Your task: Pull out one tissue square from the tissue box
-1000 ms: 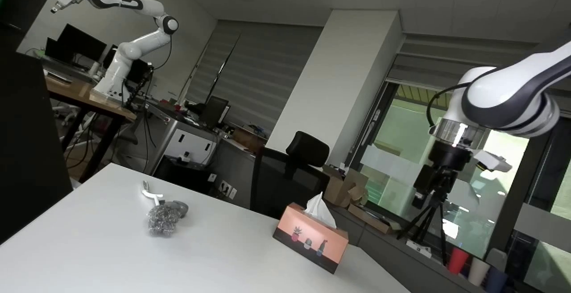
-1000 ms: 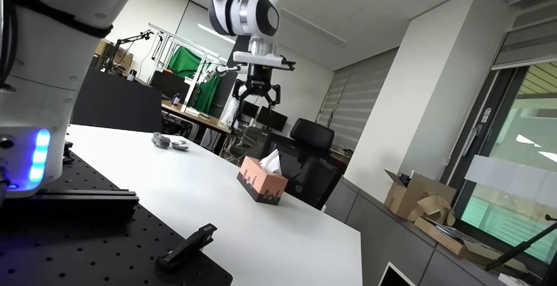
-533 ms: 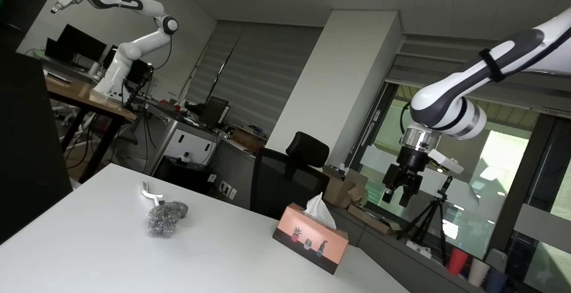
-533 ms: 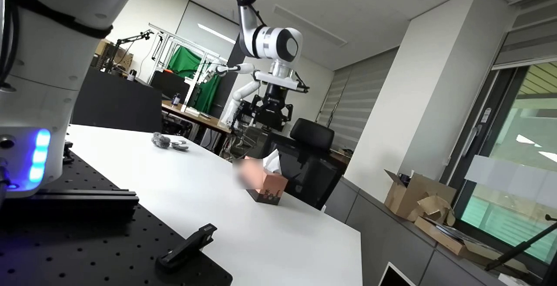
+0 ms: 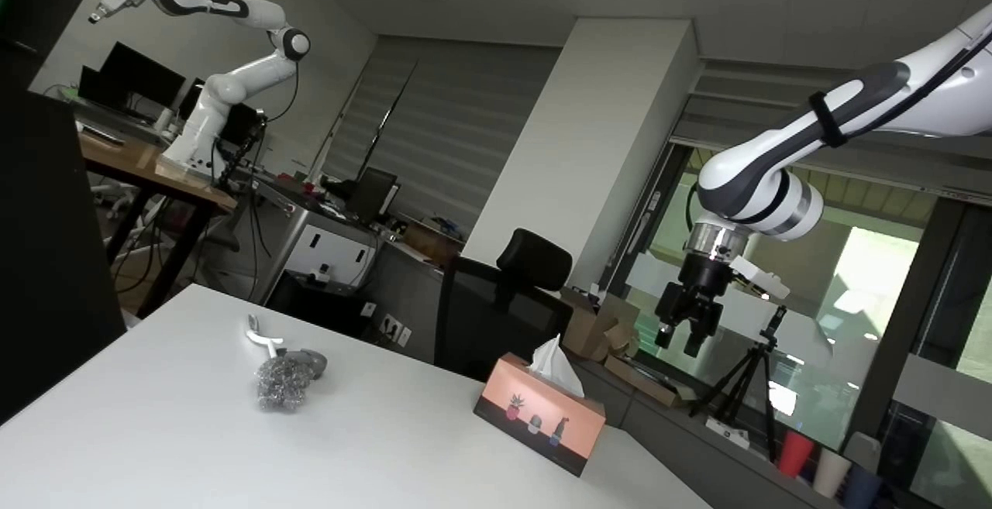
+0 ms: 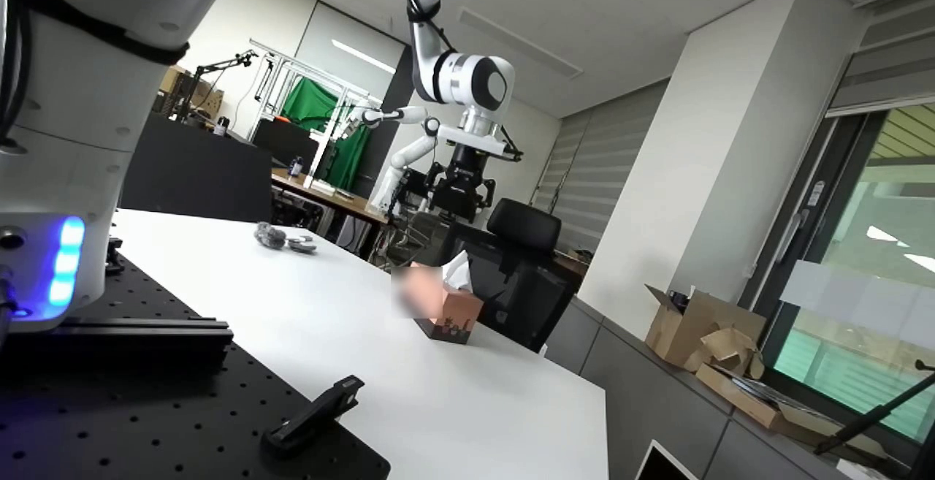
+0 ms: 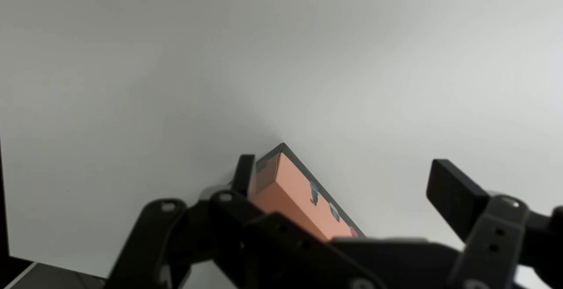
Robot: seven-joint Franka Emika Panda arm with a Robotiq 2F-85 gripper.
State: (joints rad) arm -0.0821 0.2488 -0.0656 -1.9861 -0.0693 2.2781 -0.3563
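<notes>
A coral tissue box (image 5: pixel 540 416) with a dark lower band and pictures of potted plants sits on a white table (image 5: pixel 372 455), right of centre and low in the frame in an exterior view, a white tissue (image 5: pixel 556 369) standing up from its top. The black gripper (image 5: pixel 677 341) hangs in the air at the end of a white robot arm (image 5: pixel 775 160) that enters from the right edge; in both exterior views it is higher in the frame than the box and well apart from it. In the wrist view, its two fingers (image 7: pixel 457 196) are spread wide with nothing gripped, and one end of the box shows between them near the bottom, partly hidden by the finger at left. Farther left on the table lie a ball of silvery mesh (image 5: pixel 280 383) and a grey-and-white object (image 5: pixel 312 361). Beyond the box is a black office chair (image 5: pixel 535 259); cups (image 5: pixel 796 453) stand at lower right, and a second robot arm (image 5: pixel 236 87) at upper left. In an exterior view with a black board (image 6: pixel 219 429) at lower left, a blurred patch covers part of the box.
</notes>
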